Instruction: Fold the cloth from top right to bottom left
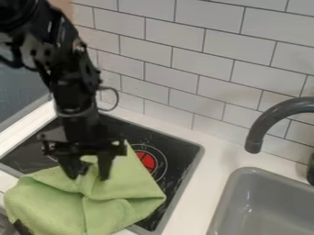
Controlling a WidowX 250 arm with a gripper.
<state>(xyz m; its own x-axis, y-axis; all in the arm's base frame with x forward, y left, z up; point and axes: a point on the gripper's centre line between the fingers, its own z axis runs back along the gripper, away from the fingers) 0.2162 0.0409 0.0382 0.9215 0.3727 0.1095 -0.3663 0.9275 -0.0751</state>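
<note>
White tiles cover the wall [184, 50] along the far side. Below runs the pale bench [215, 160], carrying the black cooktop [185, 150] at left and a grey sink [260, 204] at near right, with a dark curved tap [260, 131] over it. The black arm [75, 98] comes down from the far left.

The green cloth [126, 211] lies rumpled over the near part of the cooktop, spilling past its near edge, with creases running out from beneath the gripper [91, 172]. It looks light, soft and limp, so it should bend readily but also slump or bunch; nothing about it seems fragile or slippery. The better hold is likely a small pinch at the far right corner, lifted gently and carried toward the near left; gripping mid-cloth would probably gather it instead of making a clean fold.

The gripper points down over the cloth's far left part, its fingers [105, 167] moderately apart, with puckered fabric between them. They appear to touch it, though no firm pinch can be made out. Just right of the gripper, a red burner mark [146, 160] shows beside the cloth.
</note>
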